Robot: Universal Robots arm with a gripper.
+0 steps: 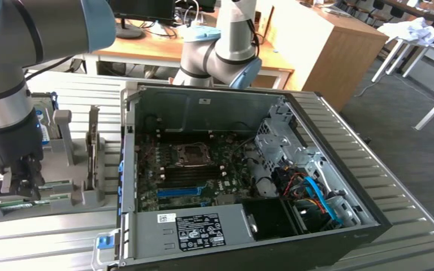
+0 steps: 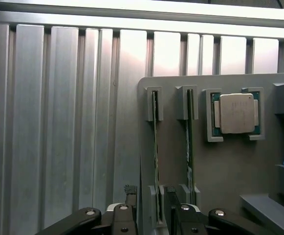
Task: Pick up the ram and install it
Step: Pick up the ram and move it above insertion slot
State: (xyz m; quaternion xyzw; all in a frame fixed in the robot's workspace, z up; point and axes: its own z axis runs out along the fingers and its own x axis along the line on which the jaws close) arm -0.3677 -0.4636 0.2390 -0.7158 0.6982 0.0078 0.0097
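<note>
Two green ram sticks stand on edge in a grey holder (image 2: pixel 220 171). In the wrist view one ram (image 2: pixel 155 147) runs along the holder's outer edge and a second ram (image 2: pixel 189 147) stands parallel beside it. My gripper (image 2: pixel 150 195) is open and straddles the near end of the outer ram, with a finger on each side and a gap to both. In the exterior view my gripper (image 1: pixel 21 182) hangs low over the holder at the exterior view's left, where a green ram (image 1: pixel 56 184) shows next to it.
A processor chip (image 2: pixel 234 113) sits in a pocket of the holder beyond the second stick. The open computer case (image 1: pixel 202 101) fills the middle of the ribbed metal table (image 2: pixel 58 122), with its motherboard and a blue slot (image 1: pixel 179 192) inside. A second robot arm (image 1: pixel 225 51) stands behind the case.
</note>
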